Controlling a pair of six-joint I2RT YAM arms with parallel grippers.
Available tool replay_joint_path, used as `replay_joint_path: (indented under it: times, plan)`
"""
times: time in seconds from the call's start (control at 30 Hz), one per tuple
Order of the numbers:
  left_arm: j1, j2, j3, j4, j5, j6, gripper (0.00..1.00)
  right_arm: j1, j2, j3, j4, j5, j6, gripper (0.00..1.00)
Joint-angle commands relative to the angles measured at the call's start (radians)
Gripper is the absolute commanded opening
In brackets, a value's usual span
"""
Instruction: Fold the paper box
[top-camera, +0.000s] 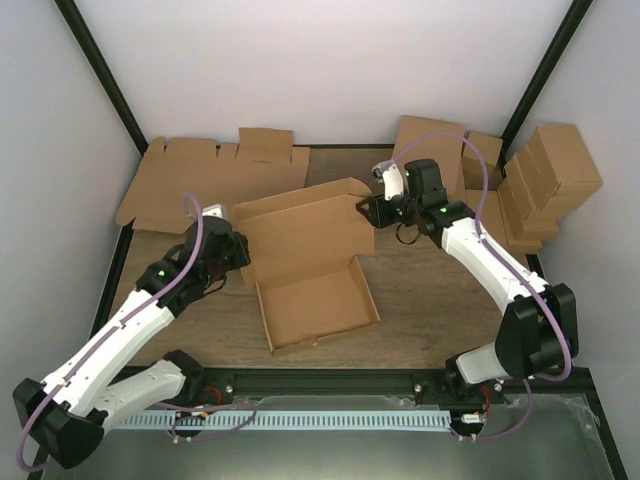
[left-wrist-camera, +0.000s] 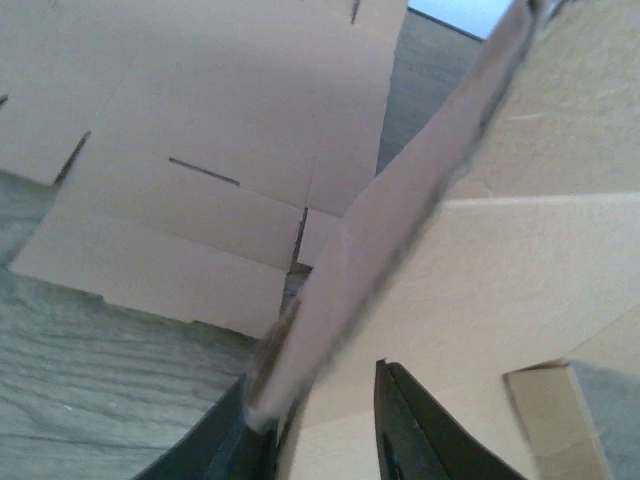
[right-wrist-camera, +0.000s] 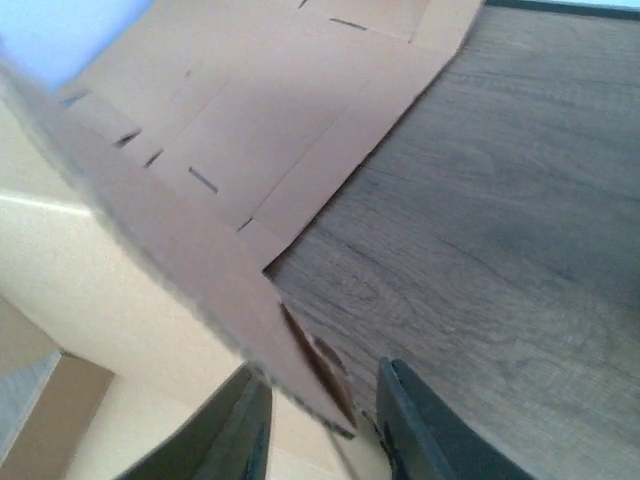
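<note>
Nearest the arm bases, the box lies in the middle of the table, its shallow tray open upward with low walls standing on three sides; its far half rises from the tray's far edge as a broad lid panel, tilted up, not closed; the left tool sits at the left edge of that panel, just beyond the tray's left wall; in the left wrist view a panel edge of the box runs slantwise down between the fingers, ending against the left one, with a gap before the right one, so the tool is narrowed about the card but not pinching it; the right tool sits further off at the panel's right far corner; in the right wrist view a pointed corner of card hangs between its fingers, space showing on either side, so this tool too is partly closed, astride the flap without gripping it; beyond the left tool, flat blanks lie spread along the far left of the table, slots and creases showing; at the far right, closed boxes stand stacked against the wall, a few more behind the right arm.
</note>
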Motion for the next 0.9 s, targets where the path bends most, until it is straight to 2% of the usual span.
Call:
replay_joint_path:
  times: [0.0, 0.07, 0.1, 0.33, 0.57, 0.7, 0.87]
  plan:
    - [0.004, 0.016, 0.035, 0.034, 0.002, 0.019, 0.21, -0.006, -0.023, 0.054, -0.037, -0.053, -0.005, 0.19]
    - [0.004, 0.023, 0.037, 0.042, 0.019, 0.027, 0.06, 0.002, -0.043, 0.046, -0.05, -0.036, 0.006, 0.04]
    - [0.004, 0.027, 0.039, 0.049, 0.03, 0.029, 0.04, 0.006, -0.059, 0.037, -0.05, -0.02, 0.016, 0.01]
    - [0.003, 0.06, 0.042, 0.193, 0.128, 0.02, 0.04, 0.061, -0.204, -0.067, 0.051, 0.19, 0.159, 0.01]
    - [0.001, 0.207, 0.125, 0.348, 0.17, 0.043, 0.04, 0.098, -0.311, -0.213, 0.249, 0.413, 0.261, 0.01]
    - [0.001, 0.3, 0.174, 0.413, 0.133, 0.093, 0.04, 0.097, -0.304, -0.245, 0.33, 0.506, 0.26, 0.01]
    - [0.004, 0.377, 0.16, 0.554, 0.069, 0.141, 0.04, 0.097, -0.294, -0.377, 0.577, 0.582, 0.277, 0.01]
